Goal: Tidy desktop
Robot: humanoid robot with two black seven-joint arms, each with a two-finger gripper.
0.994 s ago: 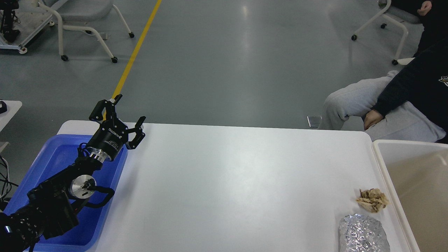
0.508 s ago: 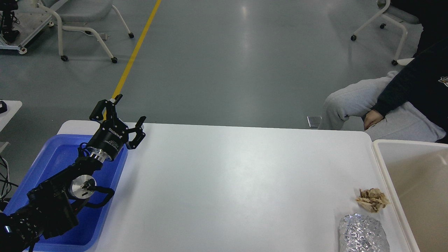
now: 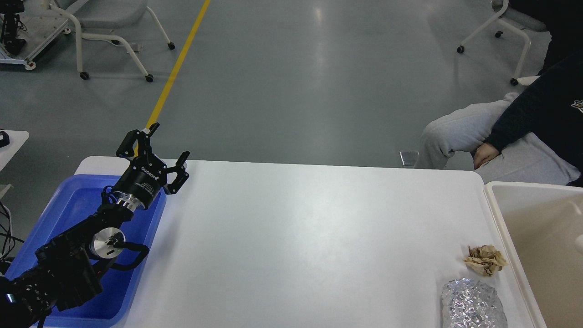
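Two scraps lay near the counter's (image 3: 296,237) right edge: a crumpled brown paper (image 3: 485,260) and, just nearer, a foil ball (image 3: 473,304), both beside a cream tub (image 3: 503,232). A blue tub (image 3: 73,205) sat at the left end. Above it the left gripper (image 3: 169,145) hung wide, holding nothing. Grey floor, a yellow line (image 3: 176,64), wheeled chairs (image 3: 109,27) and a seated person (image 3: 514,132) lay beyond.

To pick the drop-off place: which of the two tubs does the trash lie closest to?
The cream-white tub on the right. The crumpled brown paper and foil ball lie beside it; the blue tub is far left.
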